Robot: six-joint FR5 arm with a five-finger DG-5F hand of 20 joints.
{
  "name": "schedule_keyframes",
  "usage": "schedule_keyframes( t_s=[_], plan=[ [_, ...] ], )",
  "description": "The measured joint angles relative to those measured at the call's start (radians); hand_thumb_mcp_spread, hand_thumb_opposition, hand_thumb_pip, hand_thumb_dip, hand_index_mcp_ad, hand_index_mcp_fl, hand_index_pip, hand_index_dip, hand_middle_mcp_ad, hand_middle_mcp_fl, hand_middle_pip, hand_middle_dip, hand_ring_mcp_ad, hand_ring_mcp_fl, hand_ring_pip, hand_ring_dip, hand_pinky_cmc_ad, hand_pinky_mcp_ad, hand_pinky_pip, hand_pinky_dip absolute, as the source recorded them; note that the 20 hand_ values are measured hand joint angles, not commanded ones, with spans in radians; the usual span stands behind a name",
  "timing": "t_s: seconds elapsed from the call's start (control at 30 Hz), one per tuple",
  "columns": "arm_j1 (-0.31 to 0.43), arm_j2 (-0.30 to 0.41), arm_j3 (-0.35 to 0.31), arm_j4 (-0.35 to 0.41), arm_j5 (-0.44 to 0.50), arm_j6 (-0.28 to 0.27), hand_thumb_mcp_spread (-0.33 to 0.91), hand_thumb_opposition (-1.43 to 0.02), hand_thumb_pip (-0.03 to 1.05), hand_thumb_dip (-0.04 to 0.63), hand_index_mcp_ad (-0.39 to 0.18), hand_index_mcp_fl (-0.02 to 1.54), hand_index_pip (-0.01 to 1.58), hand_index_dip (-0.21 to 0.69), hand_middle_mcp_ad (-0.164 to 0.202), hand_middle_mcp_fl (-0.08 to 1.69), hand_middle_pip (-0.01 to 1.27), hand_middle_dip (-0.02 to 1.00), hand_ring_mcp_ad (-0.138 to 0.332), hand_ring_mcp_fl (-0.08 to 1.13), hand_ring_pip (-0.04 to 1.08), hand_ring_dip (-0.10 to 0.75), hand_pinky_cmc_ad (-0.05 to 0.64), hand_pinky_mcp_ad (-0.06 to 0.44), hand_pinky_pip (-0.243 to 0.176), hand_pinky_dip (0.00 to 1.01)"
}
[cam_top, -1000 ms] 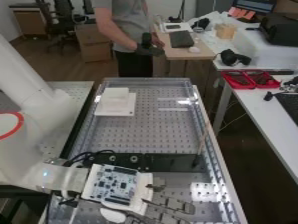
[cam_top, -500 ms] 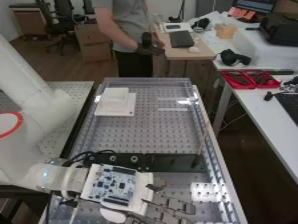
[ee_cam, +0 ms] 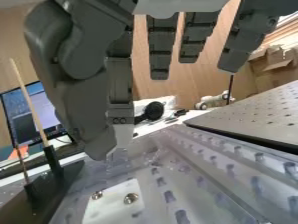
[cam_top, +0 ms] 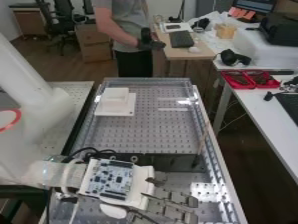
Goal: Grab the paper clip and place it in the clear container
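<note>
The brown floor spreads behind the big metal counter, pierced with rows of holes and edged in clear, shiny strips. Along its left side runs another pierced board, under the white arm. To the right stands a white desk with red trays; farther back are a wooden desk and a box. Over the counter's near end is the hand, its thumb and index finger bent together, the other fingers stretched out. A dark bar crosses the counter beyond it, and a white block sits at the far left. Smallest would be the paper clip; where it lies, I cannot tell.
</note>
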Motion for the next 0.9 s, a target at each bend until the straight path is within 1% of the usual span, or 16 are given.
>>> schedule_keyframes(
  t_s=[0.07,0.1,0.13,0.23,0.43,0.47,0.53,0.6,0.7,0.73,0.87,0.9],
  plan=[
    [0.001,0.008,-0.004,0.006,-0.001,0.006,0.50,-0.91,0.58,0.218,-0.218,0.71,1.35,-0.012,0.049,0.19,0.13,0.17,0.084,0.02,0.09,0.086,0.312,0.255,-0.012,0.21],
    [0.001,0.016,-0.008,0.012,-0.002,0.011,0.50,-0.91,0.58,0.218,-0.215,0.71,1.34,-0.028,0.049,0.20,0.13,0.17,0.084,0.02,0.10,0.086,0.328,0.255,-0.012,0.21],
    [0.001,0.020,-0.011,0.015,-0.003,0.014,0.51,-0.93,0.58,0.218,-0.213,0.72,1.35,-0.024,0.049,0.21,0.13,0.17,0.080,0.02,0.10,0.086,0.328,0.255,-0.012,0.21],
    [0.004,0.051,-0.027,0.034,-0.006,0.025,0.51,-0.93,0.58,0.218,-0.202,0.72,1.34,-0.044,0.049,0.21,0.13,0.17,0.080,0.02,0.10,0.086,0.342,0.255,-0.012,0.21],
    [0.022,0.129,-0.071,0.073,0.000,0.051,0.50,-0.93,0.58,0.218,-0.202,0.72,1.34,-0.040,0.049,0.21,0.13,0.17,0.080,0.02,0.10,0.086,0.342,0.255,-0.010,0.21],
    [0.031,0.152,-0.085,0.081,0.005,0.058,0.50,-0.93,0.58,0.218,-0.202,0.73,1.33,-0.040,0.047,0.21,0.13,0.17,0.080,0.02,0.10,0.086,0.342,0.255,-0.010,0.21],
    [0.043,0.176,-0.099,0.090,0.013,0.065,0.51,-0.93,0.58,0.220,-0.202,0.73,1.33,-0.042,0.047,0.21,0.13,0.18,0.080,0.02,0.10,0.086,0.346,0.258,-0.012,0.21],
    [0.063,0.207,-0.119,0.100,0.025,0.073,0.51,-0.94,0.58,0.220,-0.187,0.73,1.33,-0.038,0.051,0.21,0.13,0.18,0.080,0.02,0.10,0.086,0.346,0.258,-0.012,0.21],
    [0.115,0.271,-0.160,0.116,0.058,0.082,0.51,-0.94,0.58,0.220,-0.185,0.73,1.33,-0.038,0.051,0.21,0.13,0.18,0.080,0.02,0.10,0.086,0.342,0.258,-0.012,0.21],
    [0.122,0.279,-0.165,0.117,0.063,0.082,0.51,-0.94,0.58,0.220,-0.185,0.73,1.33,-0.042,0.051,0.21,0.13,0.18,0.080,0.02,0.10,0.086,0.342,0.258,-0.010,0.21],
    [0.202,0.346,-0.208,0.119,0.118,0.075,0.51,-0.94,0.58,0.216,-0.185,0.76,1.30,-0.042,0.051,0.21,0.13,0.18,0.080,0.02,0.10,0.086,0.342,0.258,-0.012,0.21],
    [0.209,0.351,-0.212,0.119,0.124,0.073,0.51,-0.94,0.58,0.220,-0.185,0.76,1.30,-0.038,0.051,0.21,0.13,0.18,0.080,0.02,0.10,0.086,0.342,0.258,-0.010,0.21]
  ],
)
